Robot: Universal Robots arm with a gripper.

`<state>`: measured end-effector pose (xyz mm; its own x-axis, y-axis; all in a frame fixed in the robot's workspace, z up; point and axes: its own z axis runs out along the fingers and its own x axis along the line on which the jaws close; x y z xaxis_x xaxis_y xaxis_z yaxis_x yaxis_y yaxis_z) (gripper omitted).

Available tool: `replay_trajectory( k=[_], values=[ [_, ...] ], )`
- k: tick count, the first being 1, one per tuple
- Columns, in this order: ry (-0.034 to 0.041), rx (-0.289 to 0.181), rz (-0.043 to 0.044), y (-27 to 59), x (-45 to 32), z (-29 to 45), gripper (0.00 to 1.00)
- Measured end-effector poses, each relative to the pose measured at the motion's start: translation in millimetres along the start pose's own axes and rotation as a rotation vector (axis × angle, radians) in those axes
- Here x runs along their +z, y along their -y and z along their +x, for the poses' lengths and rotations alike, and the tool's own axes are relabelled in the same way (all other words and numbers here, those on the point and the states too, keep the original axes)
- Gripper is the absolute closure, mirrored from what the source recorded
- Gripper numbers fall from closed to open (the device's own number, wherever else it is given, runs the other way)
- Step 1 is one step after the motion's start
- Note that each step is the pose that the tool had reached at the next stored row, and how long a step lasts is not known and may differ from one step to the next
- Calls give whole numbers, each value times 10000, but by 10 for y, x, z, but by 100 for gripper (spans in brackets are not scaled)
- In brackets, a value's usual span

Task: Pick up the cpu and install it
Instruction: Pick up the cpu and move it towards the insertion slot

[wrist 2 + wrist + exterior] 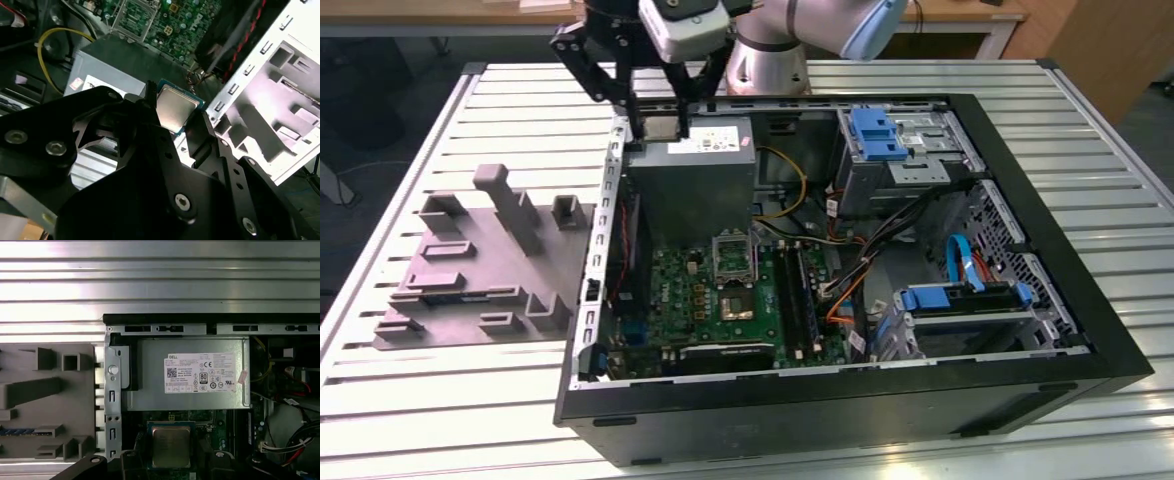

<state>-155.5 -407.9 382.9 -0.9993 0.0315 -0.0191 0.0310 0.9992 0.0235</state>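
The cpu (662, 126) is a small silvery square chip with a blue-green rim. It hangs in the air, pinched between the black fingers of my gripper (663, 122), which is shut on its edges. Both wrist views show the cpu (175, 111) (171, 444) flat between the fingers (202, 131). It hovers over the near-side edge of the grey power supply box (700, 175) in the open computer case. The green motherboard (707, 295) lies below, its metal-framed socket (734, 256) bare.
The black case (1067, 290) lies open on a slatted metal table (454, 400). A grey plastic tray (467, 270) with raised blocks sits at the exterior view's left. Drive bays with blue parts (874, 135) and loose cables (854, 270) fill the case's right side.
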Motion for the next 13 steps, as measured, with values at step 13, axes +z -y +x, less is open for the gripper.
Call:
replay_trajectory(
  k=[13],
  values=[
    [-1,0,0,-15,9,-469,53]
  ],
)
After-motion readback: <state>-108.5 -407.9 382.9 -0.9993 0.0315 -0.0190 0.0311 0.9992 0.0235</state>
